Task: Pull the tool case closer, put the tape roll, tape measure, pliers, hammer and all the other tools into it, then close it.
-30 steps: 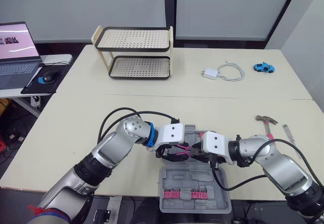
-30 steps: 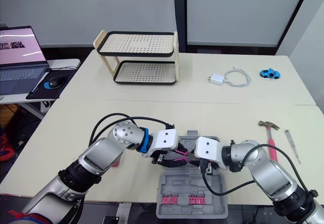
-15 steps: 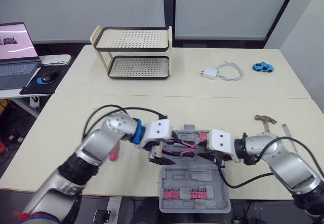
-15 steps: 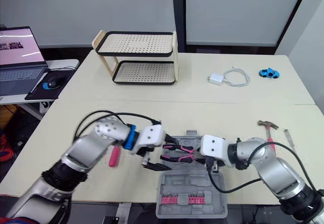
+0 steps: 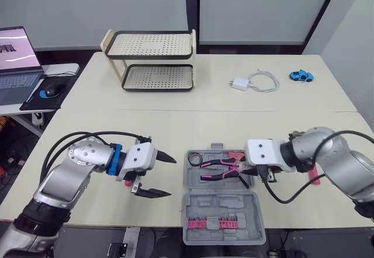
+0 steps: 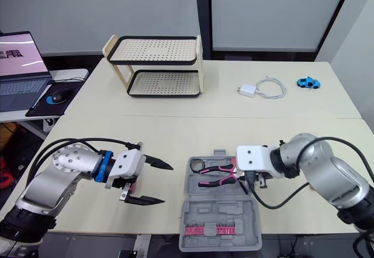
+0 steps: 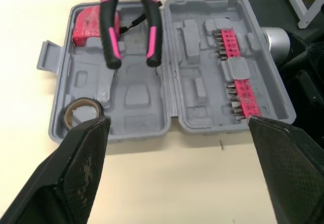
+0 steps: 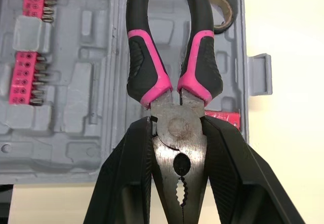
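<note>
Above beige table [image 5: 175, 129]: left pincer [image 5: 172, 177] spread, empty; right pincer [image 8: 177, 126] apparently tight on pliers [image 8: 144, 72] over tool case [image 5: 234, 207].

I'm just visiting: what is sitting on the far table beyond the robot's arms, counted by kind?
Two-tier rack: 1
White charger with cable: 1
Blue toy car: 1
Total: 3
</note>
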`<state>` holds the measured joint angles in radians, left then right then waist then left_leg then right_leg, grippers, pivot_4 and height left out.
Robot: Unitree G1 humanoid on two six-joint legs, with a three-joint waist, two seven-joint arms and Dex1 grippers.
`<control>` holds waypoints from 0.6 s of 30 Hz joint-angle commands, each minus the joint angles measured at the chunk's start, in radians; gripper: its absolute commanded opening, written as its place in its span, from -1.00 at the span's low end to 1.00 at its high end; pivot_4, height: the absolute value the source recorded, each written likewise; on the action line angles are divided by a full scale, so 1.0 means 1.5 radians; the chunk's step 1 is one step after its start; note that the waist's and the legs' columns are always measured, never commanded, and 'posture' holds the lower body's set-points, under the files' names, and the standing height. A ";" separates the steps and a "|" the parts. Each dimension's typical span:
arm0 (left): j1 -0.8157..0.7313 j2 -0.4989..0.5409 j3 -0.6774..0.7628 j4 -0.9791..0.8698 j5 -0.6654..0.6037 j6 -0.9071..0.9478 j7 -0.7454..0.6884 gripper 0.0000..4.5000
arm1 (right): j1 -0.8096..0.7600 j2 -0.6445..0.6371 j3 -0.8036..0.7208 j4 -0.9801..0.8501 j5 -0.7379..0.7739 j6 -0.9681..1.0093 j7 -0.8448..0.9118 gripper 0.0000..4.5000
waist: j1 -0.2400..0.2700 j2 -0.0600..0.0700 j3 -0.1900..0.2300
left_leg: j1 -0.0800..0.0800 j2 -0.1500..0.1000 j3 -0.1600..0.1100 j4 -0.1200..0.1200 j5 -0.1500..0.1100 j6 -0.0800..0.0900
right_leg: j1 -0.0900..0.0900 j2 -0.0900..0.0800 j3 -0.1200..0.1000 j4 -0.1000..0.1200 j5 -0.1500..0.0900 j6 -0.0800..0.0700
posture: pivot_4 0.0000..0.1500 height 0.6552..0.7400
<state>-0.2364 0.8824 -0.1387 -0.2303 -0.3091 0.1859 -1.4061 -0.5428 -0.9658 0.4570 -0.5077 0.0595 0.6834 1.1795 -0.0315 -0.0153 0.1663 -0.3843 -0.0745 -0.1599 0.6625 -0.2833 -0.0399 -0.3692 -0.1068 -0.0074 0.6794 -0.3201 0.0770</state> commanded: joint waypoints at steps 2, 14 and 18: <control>0.027 -0.001 0.033 -0.023 -0.019 -0.050 0.004 1.00 | -0.045 0.032 0.040 0.020 -0.029 0.018 0.005 -0.47 | 0.000 0.000 0.000 | 0.000 0.000 0.000 0.000 0.000 0.000 | 0.000 0.000 0.000 0.000 0.000 0.000 | 1.00 1.00; 0.048 0.003 0.046 -0.017 -0.011 -0.066 0.028 1.00 | -0.048 0.106 0.105 0.084 -0.084 0.003 -0.014 -0.47 | 0.001 0.000 0.000 | 0.000 0.000 0.000 0.000 0.000 0.000 | -0.001 0.000 0.000 0.000 0.000 0.000 | 1.00 1.00; 0.042 0.002 0.039 -0.019 -0.008 -0.064 0.033 1.00 | -0.035 0.124 0.118 0.104 -0.102 -0.008 -0.023 -0.47 | 0.000 0.000 0.000 | 0.000 0.000 0.000 0.000 0.000 0.000 | -0.001 0.000 0.000 0.000 0.000 0.000 | 1.00 1.00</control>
<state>-0.1629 0.8805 -0.0914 -0.2398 -0.3120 0.0992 -1.3633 -0.5939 -0.7863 0.6373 -0.3419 -0.0864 0.6902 1.1507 -0.0311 -0.0151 0.1665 -0.3850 -0.0749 -0.1601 0.6624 -0.2830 -0.0405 -0.3704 -0.1071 -0.0075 0.6799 -0.3200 0.0769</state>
